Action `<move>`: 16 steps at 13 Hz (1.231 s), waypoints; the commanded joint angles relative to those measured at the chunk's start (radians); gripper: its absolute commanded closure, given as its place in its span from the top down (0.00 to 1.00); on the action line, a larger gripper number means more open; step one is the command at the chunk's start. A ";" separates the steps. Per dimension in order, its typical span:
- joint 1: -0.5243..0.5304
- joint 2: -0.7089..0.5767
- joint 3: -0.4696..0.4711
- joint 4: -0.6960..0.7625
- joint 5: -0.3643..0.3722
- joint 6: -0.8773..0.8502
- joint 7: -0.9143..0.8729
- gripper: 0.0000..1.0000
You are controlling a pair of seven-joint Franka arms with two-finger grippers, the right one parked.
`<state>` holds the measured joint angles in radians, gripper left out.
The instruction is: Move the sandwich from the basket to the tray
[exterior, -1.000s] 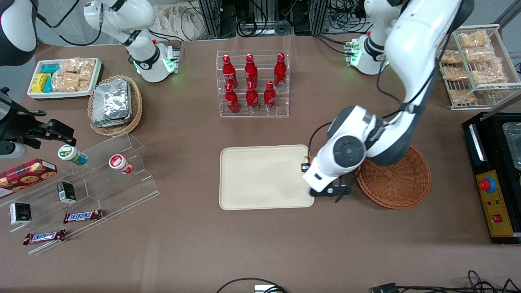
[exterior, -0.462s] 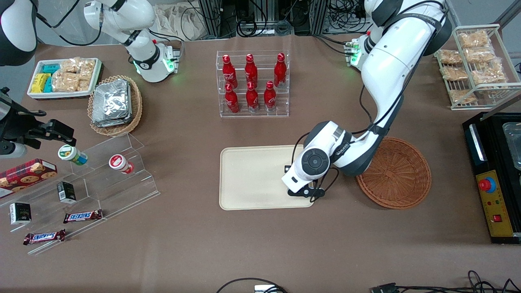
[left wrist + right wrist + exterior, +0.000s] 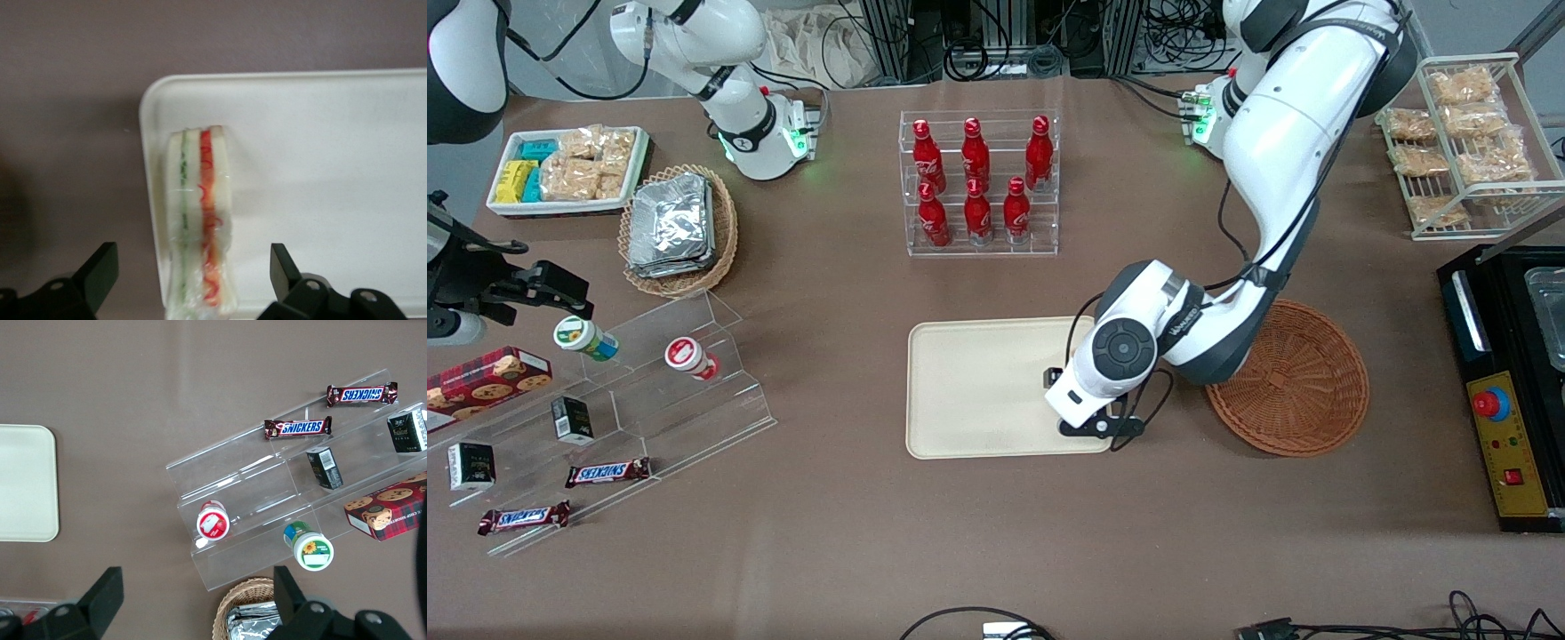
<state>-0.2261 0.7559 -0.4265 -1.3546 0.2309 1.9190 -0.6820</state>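
My hand hangs over the tray, above its corner next to the basket. My fingers are spread wide and hold nothing. The sandwich lies on the tray below them, in that corner, right by the rim. It rests on its side in clear wrap, so I can see its white bread with the green and red layers. Nothing else is on the tray that I can see.

The basket sits on the counter just beside the tray, toward my working arm's end. I see nothing in it, though my arm covers part of it.

Farther from the front camera than the tray stands a clear rack with six red bottles in two rows. At the working arm's end, a wire shelf holds bags of tan snacks.

At the parked arm's end, a lighter basket holds silver foil packets. Beside it, near the counter's corner, a white tray holds yellow and teal packets and some snack bags. Nearer the front camera, clear steps hold two small cups, little dark boxes and two candy bars. A red cookie box lies by the counter's edge.

The counter is brown all over. A black box with a red button sits at the working arm's end.
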 commanded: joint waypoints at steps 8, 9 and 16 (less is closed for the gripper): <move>0.287 -0.613 0.005 -0.515 -0.091 -0.078 0.106 0.99; 0.321 -0.641 0.005 -0.514 -0.091 -0.121 0.157 0.99; 0.473 -0.679 0.017 -0.396 -0.116 -0.251 0.458 1.00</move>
<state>0.2278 0.0801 -0.4098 -1.8088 0.1313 1.7217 -0.2748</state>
